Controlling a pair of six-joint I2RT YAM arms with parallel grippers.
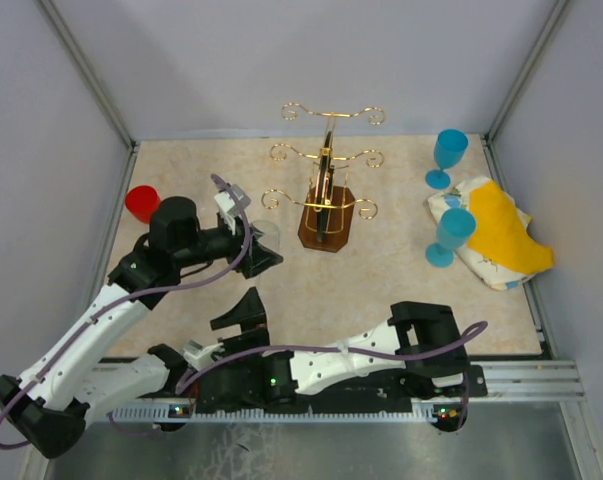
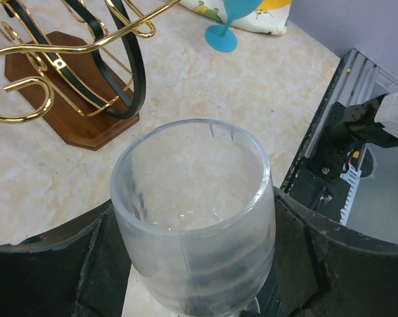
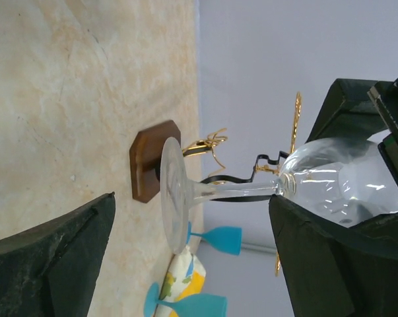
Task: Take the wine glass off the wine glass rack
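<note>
Listing contents, largest first.

1. Table: beige marbled top, walled on three sides.
2. Left arm: stretched toward the middle of the table. The left gripper is closed round the bowl of the wine glass, with a dark finger pressed to each side of it.
3. Right arm: folded low along the near edge. The right gripper has its jaws spread wide and holds nothing. It points at the glass from the near side without touching it.
4. Wine glass rack: gold wire stand on a dark hexagonal wooden base, upright at the centre back. No glass shows on any of its hooks.
5. Printed cloth bundle, white and yellow: right side of the table.
6. Wine glass: clear, upright, mouth up, just left of the rack and apart from its wire arms. The foot hangs clear of the table.
7. Blue goblets, two: one at the back right, one beside the cloth.
8. Red cup: far left.

Progress note: removal looks essentially done, since the glass is clear of the hooks. Probably only setting it down and letting go remains.
</note>
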